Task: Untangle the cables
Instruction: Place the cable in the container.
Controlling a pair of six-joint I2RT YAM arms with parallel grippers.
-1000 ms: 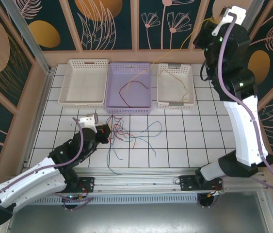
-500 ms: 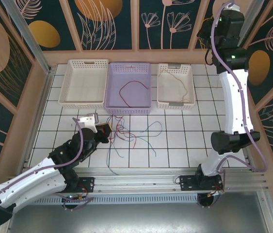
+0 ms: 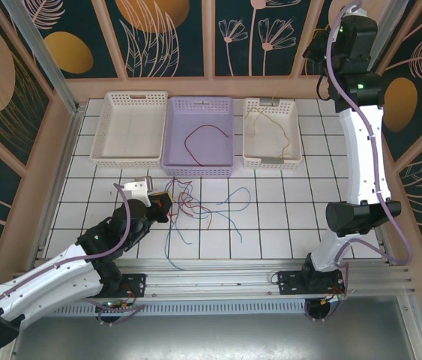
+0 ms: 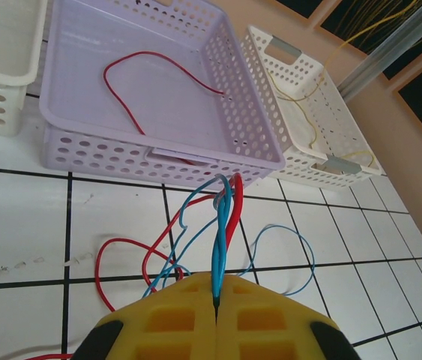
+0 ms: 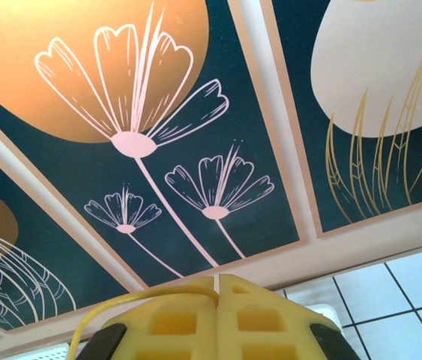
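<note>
Top view. Far row, left to right: left white basket (image 3: 130, 159), lilac basket (image 3: 218, 154) holding one red cable (image 3: 209, 127), right white basket (image 3: 270, 161) holding a yellow-tan cable (image 3: 280, 126). Nearer, on the tiled table (image 3: 293, 217), I see a tangle of red and blue cables (image 3: 211, 211) (strands too crossed to trace singly). My left gripper (image 3: 164, 202) sits closed at its left edge. My right gripper (image 3: 314, 54) is raised far right.

The blue cables (image 4: 219, 232) run hidden into the left claw (image 4: 216, 296), the yellow cable (image 5: 151, 290) into the right claw (image 5: 216, 291).
</note>
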